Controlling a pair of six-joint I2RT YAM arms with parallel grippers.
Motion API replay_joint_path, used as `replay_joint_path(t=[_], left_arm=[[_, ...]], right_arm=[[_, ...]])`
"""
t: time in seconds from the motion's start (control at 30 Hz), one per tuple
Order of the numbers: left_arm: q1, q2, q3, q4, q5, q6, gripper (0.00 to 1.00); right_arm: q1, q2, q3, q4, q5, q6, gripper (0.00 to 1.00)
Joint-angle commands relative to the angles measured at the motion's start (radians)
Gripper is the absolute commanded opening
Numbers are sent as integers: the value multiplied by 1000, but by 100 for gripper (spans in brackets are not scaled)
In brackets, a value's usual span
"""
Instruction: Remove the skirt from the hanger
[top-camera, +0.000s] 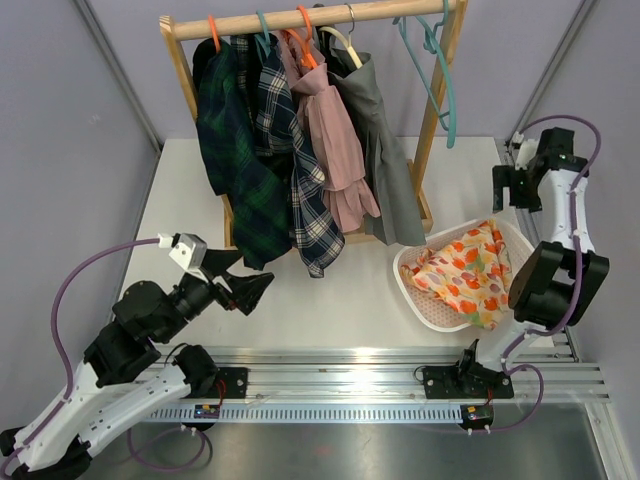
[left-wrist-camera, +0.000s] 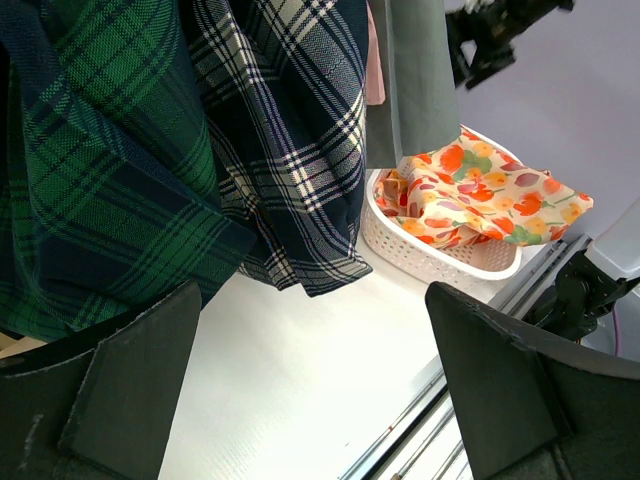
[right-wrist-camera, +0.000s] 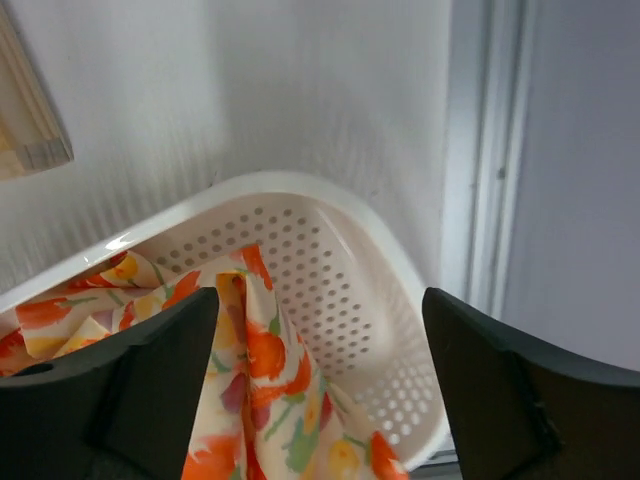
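Note:
A floral orange skirt (top-camera: 470, 272) lies crumpled in the white basket (top-camera: 409, 283); it also shows in the left wrist view (left-wrist-camera: 480, 195) and the right wrist view (right-wrist-camera: 250, 400). An empty teal hanger (top-camera: 444, 85) hangs at the right end of the wooden rail (top-camera: 300, 17). My right gripper (top-camera: 515, 195) is open and empty above the basket's far right corner, its jaws wide apart over the skirt (right-wrist-camera: 320, 390). My left gripper (top-camera: 245, 278) is open and empty, well above the table, just below the hem of the plaid garments (left-wrist-camera: 320, 400).
On the rail hang a green plaid garment (top-camera: 235, 150), a navy and white plaid one (top-camera: 290, 150), a pink one (top-camera: 335, 140) and a grey one (top-camera: 385, 160). The rack's wooden side post (top-camera: 432, 120) stands close to the basket. A metal rail (top-camera: 400, 365) runs along the table's near edge.

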Motion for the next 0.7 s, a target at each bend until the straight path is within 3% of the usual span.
replay_joint_path(t=[0.0,0.1,0.2,0.3,0.33,0.4,0.47,0.53,0.67], left_arm=[[1,19,30,53,7,3,99],[1,27,39,47,4,12,99],[1,36,50,53,2,20,99],[3,56,72,53,10,22,99],[1,63,79,55,14,23,99],[1,85,104,41,25,29,99],[1,94,116,32,30,31,99],[3,97,118,25,31,29,99],[1,94,107,32,34,22,99]], right_arm=[[-43,-22,158,-84,-88,-178,93],[-58,-49,212,-159,-118,-298,94],[-60,-129,204,-262,-252,-442,94],[-52,-170,177,-594,-560,-728,93],[-52,-175,158,-627,-575,-746,92],[-44,-183,88,-640,-558,-701,87],[-44,-218,30,-612,-494,-658,93],[-43,-264,-76,-484,-373,-514,95],[-44,-390,-219,-385,-225,-423,99]])
